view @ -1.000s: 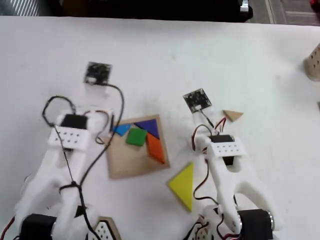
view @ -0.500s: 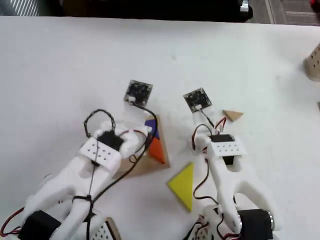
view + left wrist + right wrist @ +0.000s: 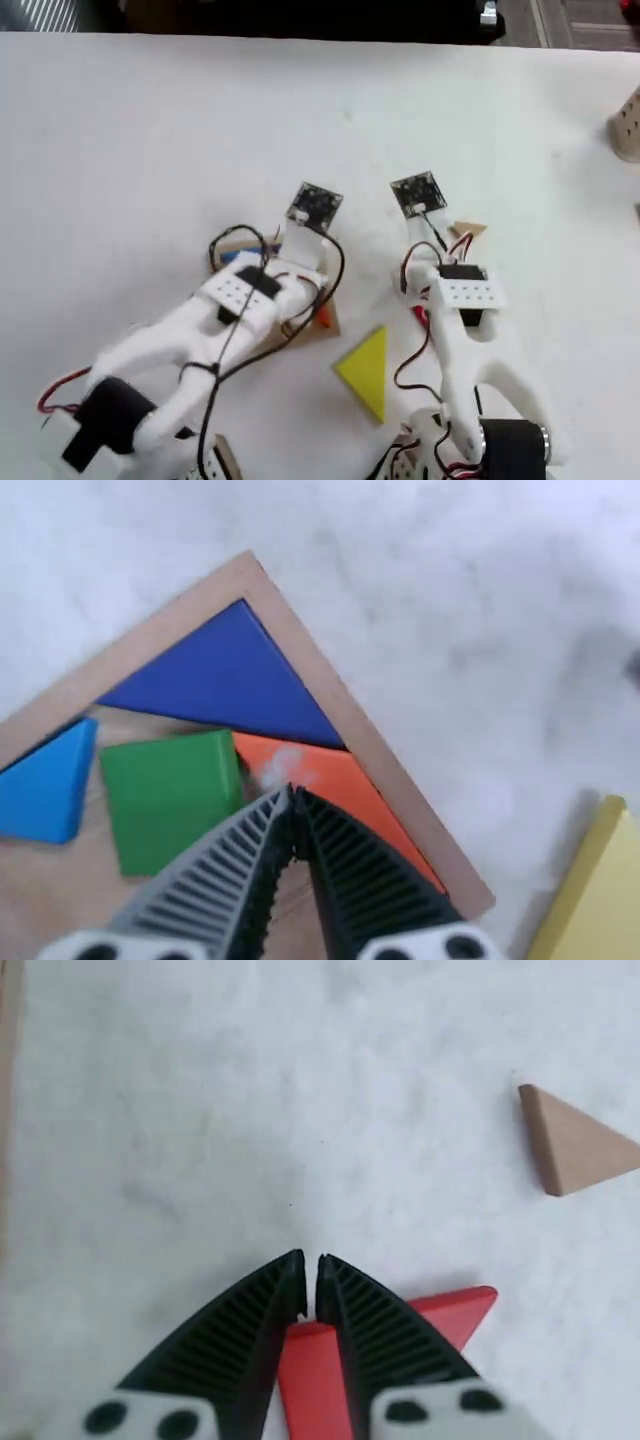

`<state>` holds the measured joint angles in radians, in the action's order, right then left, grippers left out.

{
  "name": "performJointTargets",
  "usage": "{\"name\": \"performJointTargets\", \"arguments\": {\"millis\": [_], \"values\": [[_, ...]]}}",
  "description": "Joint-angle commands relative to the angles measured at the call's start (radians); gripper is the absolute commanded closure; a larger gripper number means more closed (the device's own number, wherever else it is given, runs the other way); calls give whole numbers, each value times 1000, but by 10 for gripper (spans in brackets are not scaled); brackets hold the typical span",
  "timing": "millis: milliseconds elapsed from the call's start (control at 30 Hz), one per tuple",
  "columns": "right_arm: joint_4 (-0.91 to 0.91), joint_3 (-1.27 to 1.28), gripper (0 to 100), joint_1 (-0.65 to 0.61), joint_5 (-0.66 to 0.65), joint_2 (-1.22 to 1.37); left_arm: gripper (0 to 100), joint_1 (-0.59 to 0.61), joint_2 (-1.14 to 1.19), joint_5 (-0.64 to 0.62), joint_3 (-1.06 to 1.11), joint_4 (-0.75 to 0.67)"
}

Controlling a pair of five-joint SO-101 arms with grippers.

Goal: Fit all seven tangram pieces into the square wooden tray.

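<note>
Holding four pieces (image 3: 170, 790), the wooden tray (image 3: 319, 680) is found under the left gripper (image 3: 295, 800), clenched empty over the orange parallelogram (image 3: 350, 780), probably to nudge it flush to the rim. Bare tray floor is left beside it. The right gripper (image 3: 308, 1265), also clenched, is poised over the red piece (image 3: 440, 1315); the yellow triangle (image 3: 368, 372) is left on open table (image 3: 150, 130).

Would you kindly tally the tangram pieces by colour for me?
Dark blue triangle: 1
Light blue triangle: 1
Green square: 1
Orange piece: 1
Yellow triangle: 1
Red piece: 1
Tan triangle: 1
Total: 7
</note>
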<state>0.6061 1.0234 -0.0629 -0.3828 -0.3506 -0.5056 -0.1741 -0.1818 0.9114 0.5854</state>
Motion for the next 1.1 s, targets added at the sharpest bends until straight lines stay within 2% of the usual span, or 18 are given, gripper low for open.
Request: {"name": "performJointTargets", "arguments": {"millis": [0,233,433,500,633,833,933,1067], "values": [[5,-43,974,12,-8,-19,976,82,45,-2,-115,71],[5,-43,974,10,-11,-19,977,200,47,-2,-114,77],[8,-43,974,10,-12,-19,977,197,8,8,-149,198],[8,-43,974,10,-12,-19,977,196,-41,68,-129,216],[8,-43,974,8,-14,-19,978,168,-171,170,-26,192],[10,-43,974,8,-14,-19,977,150,-277,169,98,60],[10,-43,974,7,-14,-19,977,213,-285,163,89,40],[12,-41,974,7,-14,-19,977,354,-278,58,35,43]]}}
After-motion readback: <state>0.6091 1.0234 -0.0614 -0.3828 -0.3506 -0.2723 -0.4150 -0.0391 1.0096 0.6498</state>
